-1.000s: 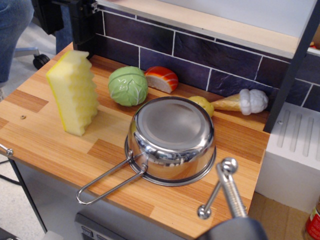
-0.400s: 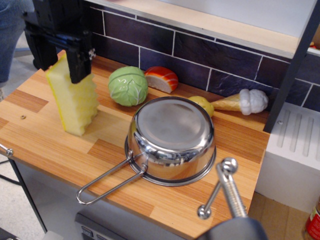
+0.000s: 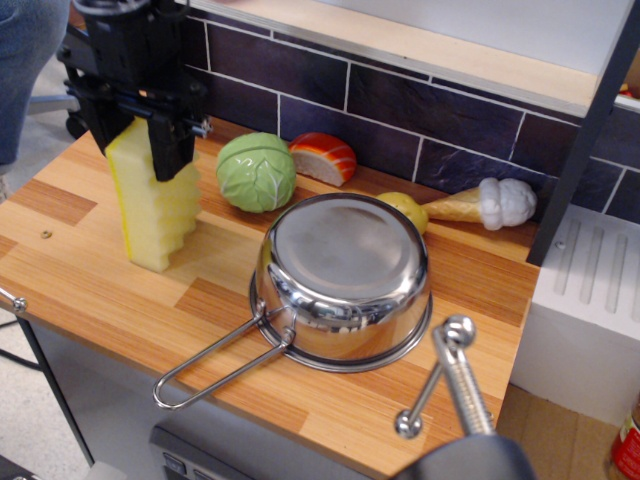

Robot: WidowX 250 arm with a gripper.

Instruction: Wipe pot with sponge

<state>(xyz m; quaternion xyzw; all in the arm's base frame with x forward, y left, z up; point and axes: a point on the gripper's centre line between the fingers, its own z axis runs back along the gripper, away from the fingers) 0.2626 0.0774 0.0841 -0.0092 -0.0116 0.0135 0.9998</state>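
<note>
The pot (image 3: 345, 275) lies upside down on the wooden counter (image 3: 80, 280), flat base up, its looped wire handle (image 3: 215, 365) pointing to the front left. The sponge (image 3: 155, 215) stands upright on the counter left of the pot, a pale-yellow ridged block. My black gripper (image 3: 138, 152) has come down over the sponge's top. Its fingers (image 3: 168, 150) press on both sides and hide the upper part. The sponge's bottom still rests on the counter, a hand's width from the pot.
A green cabbage (image 3: 256, 172), an orange-red bread piece (image 3: 325, 157), a lemon (image 3: 405, 208) and a toy ice-cream cone (image 3: 480, 203) lie along the dark tiled wall behind the pot. A white unit (image 3: 585, 300) stands at right. A metal clamp (image 3: 455, 375) rises in the foreground.
The gripper came down from the top left onto the sponge and closed on its top. The sponge now stands straighter. The pot has not moved.
</note>
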